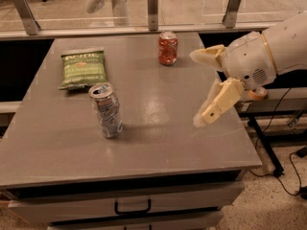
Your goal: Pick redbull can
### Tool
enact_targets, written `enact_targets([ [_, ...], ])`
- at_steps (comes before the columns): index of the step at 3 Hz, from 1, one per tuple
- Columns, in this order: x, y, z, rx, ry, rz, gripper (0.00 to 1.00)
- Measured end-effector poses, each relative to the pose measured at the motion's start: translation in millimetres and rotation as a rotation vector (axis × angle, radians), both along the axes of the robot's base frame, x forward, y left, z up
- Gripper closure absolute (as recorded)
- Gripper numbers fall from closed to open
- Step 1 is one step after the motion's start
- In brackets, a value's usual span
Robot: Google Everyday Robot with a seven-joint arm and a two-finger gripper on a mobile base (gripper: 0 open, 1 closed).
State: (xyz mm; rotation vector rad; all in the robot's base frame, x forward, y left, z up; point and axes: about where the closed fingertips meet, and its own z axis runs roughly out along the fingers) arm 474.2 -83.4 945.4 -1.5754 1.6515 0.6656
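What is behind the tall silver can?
A green chip bag lies behind the redbull can, an orange-red can farther back. The redbull can hides some table. The open gripper hovers at the right.

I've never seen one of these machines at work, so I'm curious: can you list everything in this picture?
redbull can: one, silver and blue, upright, front left of the table.
soda can: one, orange-red, upright, near the far edge.
chip bag: one, green, lying flat, far left.
table: one, grey, centre of view.
drawers: two, grey, under the tabletop.
end effector: one, cream-white, open and empty, over the table's right side, apart from both cans.
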Motion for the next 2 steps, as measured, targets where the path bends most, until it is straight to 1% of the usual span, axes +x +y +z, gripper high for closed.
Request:
enact_targets([
  [1, -4.1, 16.8, -9.5, 0.041, 0.020, 0.040, 0.00],
  [2, -12.6, 58.9, -27.4, 0.145, 0.063, 0.122, 0.00],
])
